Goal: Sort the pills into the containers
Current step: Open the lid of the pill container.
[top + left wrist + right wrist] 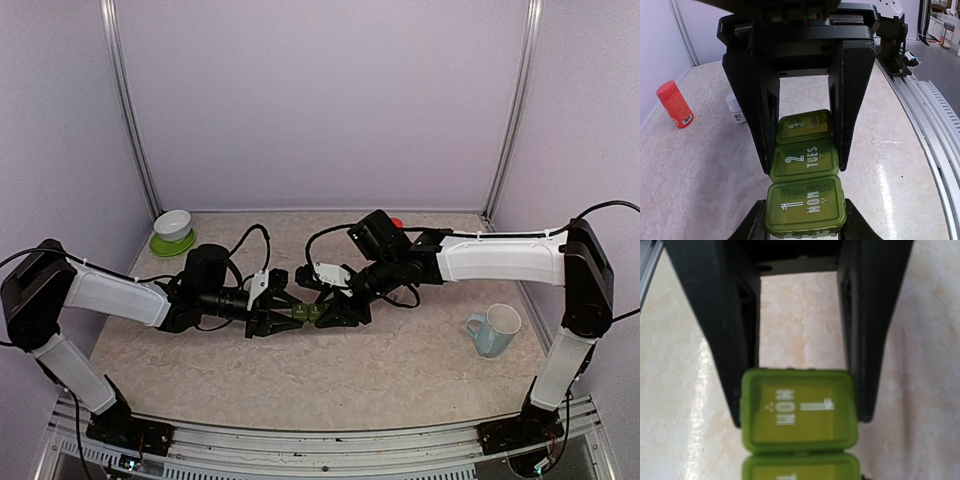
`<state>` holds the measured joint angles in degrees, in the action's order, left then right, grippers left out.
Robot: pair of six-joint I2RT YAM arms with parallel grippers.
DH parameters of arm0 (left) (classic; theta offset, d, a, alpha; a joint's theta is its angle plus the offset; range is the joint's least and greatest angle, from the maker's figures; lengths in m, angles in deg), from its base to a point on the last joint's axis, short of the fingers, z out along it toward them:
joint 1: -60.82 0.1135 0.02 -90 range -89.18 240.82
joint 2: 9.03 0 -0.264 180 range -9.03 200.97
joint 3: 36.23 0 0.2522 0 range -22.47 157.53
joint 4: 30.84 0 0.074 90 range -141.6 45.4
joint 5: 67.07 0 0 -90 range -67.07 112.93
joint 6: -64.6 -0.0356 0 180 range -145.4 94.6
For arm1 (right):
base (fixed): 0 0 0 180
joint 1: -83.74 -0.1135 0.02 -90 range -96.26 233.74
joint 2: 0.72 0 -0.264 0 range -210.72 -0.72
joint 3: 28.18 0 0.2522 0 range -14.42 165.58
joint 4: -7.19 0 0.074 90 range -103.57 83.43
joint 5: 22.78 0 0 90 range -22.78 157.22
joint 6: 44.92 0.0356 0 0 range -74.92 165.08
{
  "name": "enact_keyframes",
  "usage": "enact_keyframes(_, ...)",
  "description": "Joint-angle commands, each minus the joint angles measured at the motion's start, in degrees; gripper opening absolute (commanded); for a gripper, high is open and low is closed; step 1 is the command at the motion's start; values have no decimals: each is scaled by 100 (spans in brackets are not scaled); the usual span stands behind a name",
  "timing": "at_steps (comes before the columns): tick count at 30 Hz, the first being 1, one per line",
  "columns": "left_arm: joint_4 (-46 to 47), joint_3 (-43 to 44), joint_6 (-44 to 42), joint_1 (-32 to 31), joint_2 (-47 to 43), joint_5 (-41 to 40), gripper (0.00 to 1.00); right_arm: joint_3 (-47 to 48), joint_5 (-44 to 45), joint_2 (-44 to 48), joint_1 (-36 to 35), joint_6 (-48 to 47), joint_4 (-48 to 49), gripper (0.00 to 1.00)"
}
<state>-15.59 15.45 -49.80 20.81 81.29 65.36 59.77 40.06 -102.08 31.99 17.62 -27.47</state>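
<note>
The containers (307,313), a green strip of three joined compartments with shut lids marked MON (806,204), TUES and a third, are held above the table between both arms. My left gripper (292,313) comes in from the left. Its fingers (754,226) press on both sides of the MON compartment (799,410). My right gripper (322,312) reaches from the right, and its fingers (852,100) clamp the TUES compartment (805,161). In the right wrist view my own fingers are almost wholly below the frame. No loose pills show in any view.
A red bottle (674,104) and a small white bottle (736,108) stand beyond the strip. A white bowl (173,224) on a green dish sits at the back left. A pale blue mug (494,330) stands at the right. The metal rail (935,125) runs along the table's edge.
</note>
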Motion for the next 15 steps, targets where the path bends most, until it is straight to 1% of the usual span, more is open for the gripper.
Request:
enact_keyframes(1,255,42,160,-25,-155,-120,41,96,-167,-94,-43,-31,-116,33)
enact_keyframes(3,286,40,199,-24,-160,-149,48,97,-167,-94,-42,-38,-117,33)
enact_keyframes(4,309,33,231,-19,-164,-189,53,91,-174,-94,-40,-40,-116,33)
enact_keyframes(7,377,15,296,-16,-164,-264,60,90,-176,-81,-39,-40,-117,33)
enact_keyframes(15,536,-7,537,66,-176,-276,66,103,-152,-127,-45,-49,-159,33)
